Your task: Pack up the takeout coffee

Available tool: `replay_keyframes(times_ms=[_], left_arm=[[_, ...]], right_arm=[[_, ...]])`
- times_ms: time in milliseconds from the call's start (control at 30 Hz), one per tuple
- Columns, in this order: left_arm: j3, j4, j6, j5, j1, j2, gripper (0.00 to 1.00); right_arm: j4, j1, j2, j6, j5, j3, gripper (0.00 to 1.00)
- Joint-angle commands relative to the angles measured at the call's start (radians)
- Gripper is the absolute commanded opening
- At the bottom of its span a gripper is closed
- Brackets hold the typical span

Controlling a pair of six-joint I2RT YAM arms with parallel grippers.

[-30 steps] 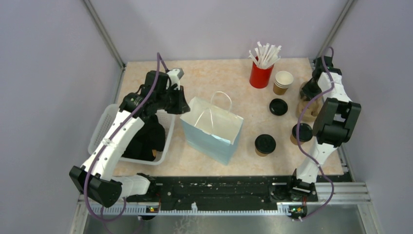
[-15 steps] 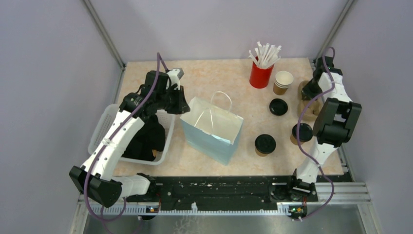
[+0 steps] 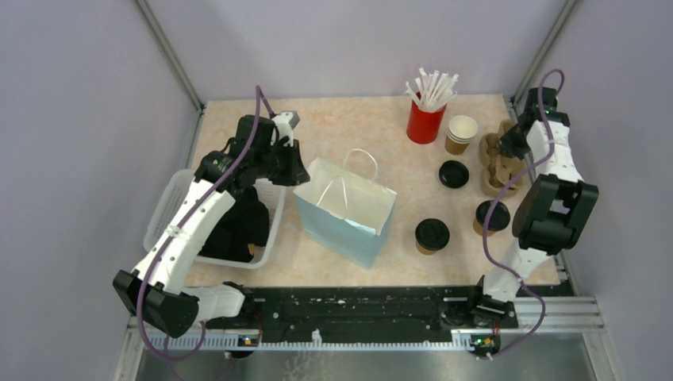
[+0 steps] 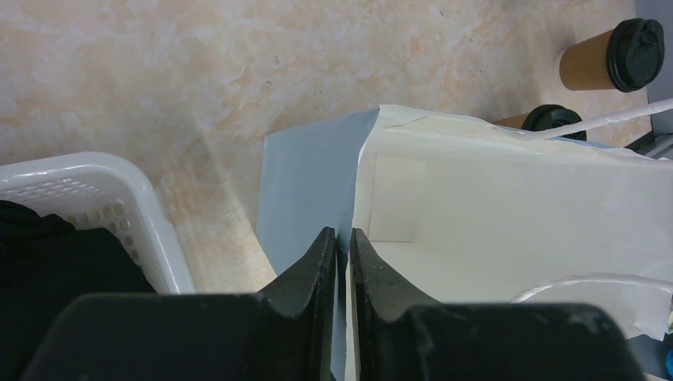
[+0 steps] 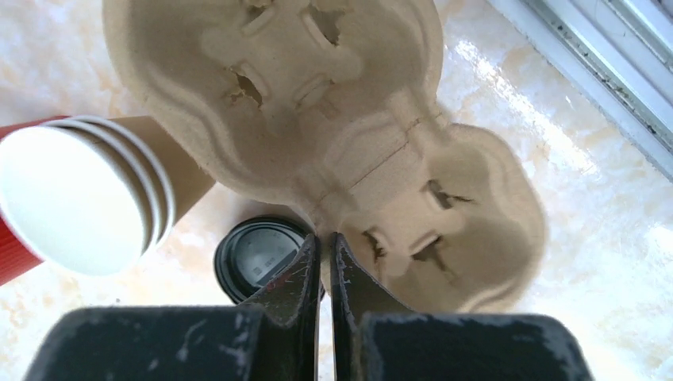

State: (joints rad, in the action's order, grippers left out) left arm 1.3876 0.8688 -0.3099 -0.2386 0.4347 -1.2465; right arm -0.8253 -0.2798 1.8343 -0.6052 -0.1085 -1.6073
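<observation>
Swings farther right than before, right tool (image 5: 324, 238) clamped on edge of carrier (image 5: 317, 119), seemingly to lift it. Pinches rim of bag (image 3: 349, 210) in closed left tool (image 4: 337, 236), steadying it. Leaves lidded coffee cups (image 3: 432, 235) on worktop (image 3: 349, 127), right of bag.

Bright, even light; soft shadows.

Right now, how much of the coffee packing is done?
Done: two lidded cups stand ready. In hand: the left gripper pinches the blue bag by its rim, and the right gripper pinches the cardboard carrier by its edge. Left: putting the cups in; none sits in the carrier or bag yet.
</observation>
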Motion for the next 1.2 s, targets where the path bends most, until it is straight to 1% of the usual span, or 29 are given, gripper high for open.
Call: replay_keyframes(times_ms=[0, 100, 200, 267, 300, 333, 400, 467, 533, 600, 733, 833, 900, 933, 1000, 1133, 1167], left_arm=[[0.021, -0.029, 0.018, -0.007, 0.002, 0.004, 0.18], [0.019, -0.030, 0.018, -0.008, 0.002, 0.006, 0.18], [0.018, -0.031, 0.018, -0.010, 0.002, 0.007, 0.18], [0.018, -0.031, 0.017, -0.012, 0.002, 0.007, 0.19], [0.017, -0.032, 0.016, -0.013, 0.002, 0.008, 0.21], [0.017, -0.031, 0.013, -0.011, 0.002, 0.008, 0.25], [0.018, -0.027, 0.007, -0.005, 0.002, 0.010, 0.37], [0.024, -0.023, 0.001, 0.005, 0.002, 0.014, 0.53], [0.029, -0.018, -0.007, 0.013, 0.002, 0.020, 0.61], [0.041, -0.006, -0.016, 0.025, 0.002, 0.028, 0.67], [0.087, 0.037, -0.045, 0.092, 0.004, 0.047, 0.85], [0.160, 0.064, -0.073, 0.117, 0.003, 0.055, 0.91], [0.246, 0.079, -0.090, 0.105, 0.002, 0.042, 0.93], [0.301, 0.081, -0.094, 0.086, 0.002, 0.029, 0.94], [0.420, 0.073, -0.111, 0.015, 0.001, -0.007, 0.94], [0.618, -0.014, -0.194, -0.220, 0.000, -0.118, 0.96], [0.658, -0.041, -0.226, -0.259, 0.001, -0.147, 0.95]], right_arm=[[0.089, -0.010, -0.105, -0.019, -0.024, 0.024, 0.00], [0.119, -0.010, -0.130, -0.003, -0.030, 0.049, 0.00], [0.109, -0.009, -0.135, 0.031, -0.030, 0.044, 0.00], [0.140, -0.010, -0.155, 0.083, 0.011, 0.059, 0.00], [0.164, -0.010, -0.172, 0.099, 0.024, 0.072, 0.00], [0.182, -0.009, -0.190, 0.124, 0.045, 0.083, 0.00], [0.223, -0.009, -0.234, 0.158, 0.077, 0.117, 0.00], [0.254, -0.009, -0.278, 0.181, 0.104, 0.132, 0.00], [0.269, -0.009, -0.316, 0.204, 0.172, 0.139, 0.00], [0.281, -0.007, -0.360, 0.222, 0.229, 0.137, 0.00], [0.254, 0.044, -0.440, 0.254, 0.324, 0.074, 0.00], [0.204, 0.157, -0.469, 0.269, 0.357, -0.008, 0.00], [0.144, 0.261, -0.462, 0.289, 0.328, -0.092, 0.00], [0.117, 0.336, -0.454, 0.295, 0.303, -0.132, 0.00], [0.086, 0.443, -0.437, 0.297, 0.279, -0.199, 0.00], [0.034, 0.628, -0.389, 0.330, 0.209, -0.315, 0.00], [0.026, 0.665, -0.377, 0.338, 0.200, -0.336, 0.00]])
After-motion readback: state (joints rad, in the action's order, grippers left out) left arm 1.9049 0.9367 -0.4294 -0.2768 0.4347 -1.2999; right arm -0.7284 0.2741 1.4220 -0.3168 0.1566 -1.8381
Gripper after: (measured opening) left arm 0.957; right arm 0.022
